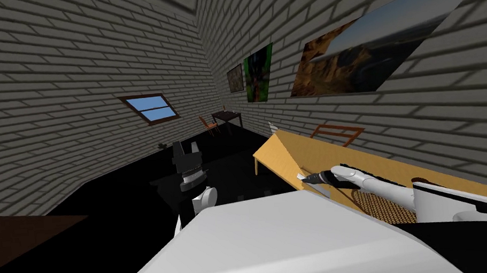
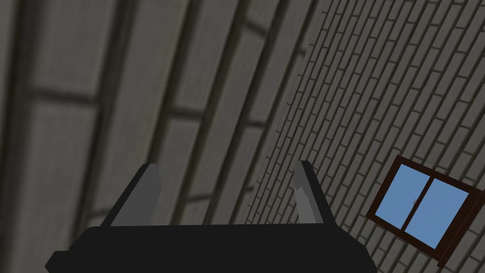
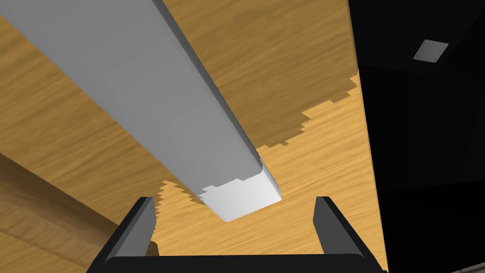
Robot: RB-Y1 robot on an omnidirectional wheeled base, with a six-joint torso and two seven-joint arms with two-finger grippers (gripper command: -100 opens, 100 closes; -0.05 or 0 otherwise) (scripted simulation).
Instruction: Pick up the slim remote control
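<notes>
Right arm reaches out over the light, grain-marked wooden table on my right side; right gripper open, its two fingers spread wide and low over the wood. The long, flat, pale grey slim remote control lies flat on the table near its edge, running lengthwise away from the gripper; its near end sits between the fingertips with bare wood showing on either side, so nothing touches it yet. Beyond the table's edge, near the remote's end, a black area.

Reading of the set-up: the gripper is lined up on the remote's long axis, fingers facing its narrow sides; that suits so thin a slab, since its width is the only span the fingers can close across while it lies flat. Judged stage: approach about done, grasp not yet made. The next move likely calls for easing a little further along the body before closing; a pinch at the very end would leave the long piece hanging as a lever, liable to droop or twist out. Fingers ride close to the wood; scraping the table is a risk.

Left gripper is up and forward on my left, well apart from the table, fingers open and empty; parked there, I judge, to stay out of the working arm's way.
</notes>
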